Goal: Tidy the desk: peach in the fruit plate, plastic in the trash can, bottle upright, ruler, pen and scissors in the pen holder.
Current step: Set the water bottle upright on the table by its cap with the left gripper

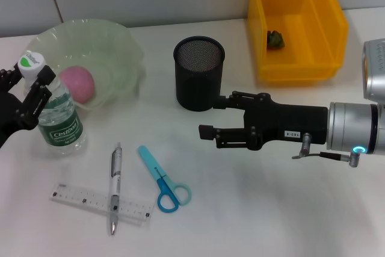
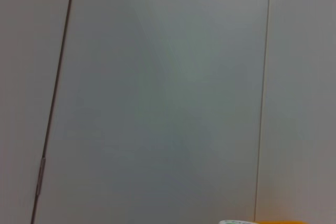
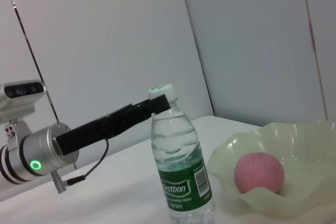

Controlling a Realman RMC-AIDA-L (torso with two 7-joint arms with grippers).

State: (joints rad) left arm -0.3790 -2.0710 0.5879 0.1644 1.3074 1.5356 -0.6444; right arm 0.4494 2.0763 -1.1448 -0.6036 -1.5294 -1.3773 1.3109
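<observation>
A white desk (image 1: 283, 209) carries everything. The yellow plastic trash can (image 1: 328, 28) stands at its far right with a dark crumpled scrap (image 1: 275, 39) inside. The pale green, wavy-rimmed fruit plate (image 1: 120, 40) at the far left holds the round pink peach (image 1: 78, 82). Just in front of it the clear ribbed bottle (image 1: 60, 115) stands upright, its neck under the white cap between the fingers of the left gripper (image 1: 33, 85), which clamp it. The right gripper (image 1: 219, 118) hangs low beside the black mesh pen holder (image 1: 199, 71), jaws spread and empty. Nearer the front lie the blue-handled scissors (image 1: 162, 182), then a silver pen (image 1: 115, 186) lying across the clear flat ruler (image 1: 84, 200)
</observation>
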